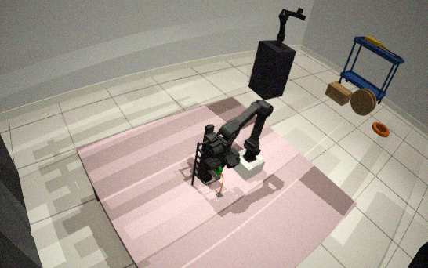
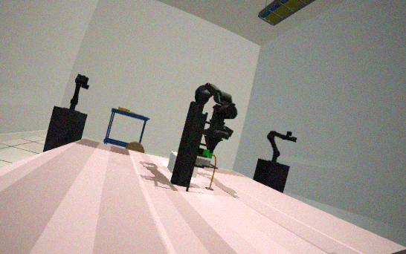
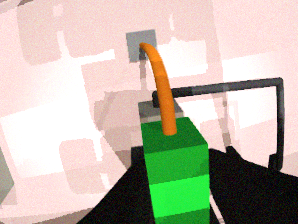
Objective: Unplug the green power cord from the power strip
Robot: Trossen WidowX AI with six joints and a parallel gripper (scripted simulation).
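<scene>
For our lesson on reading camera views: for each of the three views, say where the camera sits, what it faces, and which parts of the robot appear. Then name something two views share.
Top: high up, angled down at the pink mat; whole arm shows.
Exterior: low near the mat, tilted, looking up at the power strip; the arm and pincer show.
Wrist: on the arm, looking down at the green plug and orange cord; dark fingers show.
Shared: all show the green plug; top and exterior share the blue cart.

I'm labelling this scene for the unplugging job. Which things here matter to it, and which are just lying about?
Part of the job:
green block-shaped plug
orange cord
tall black power strip
arm's gripper, closing on the plug

Lying about:
blue two-shelf cart
brown box
round wooden disc
orange ring
</scene>
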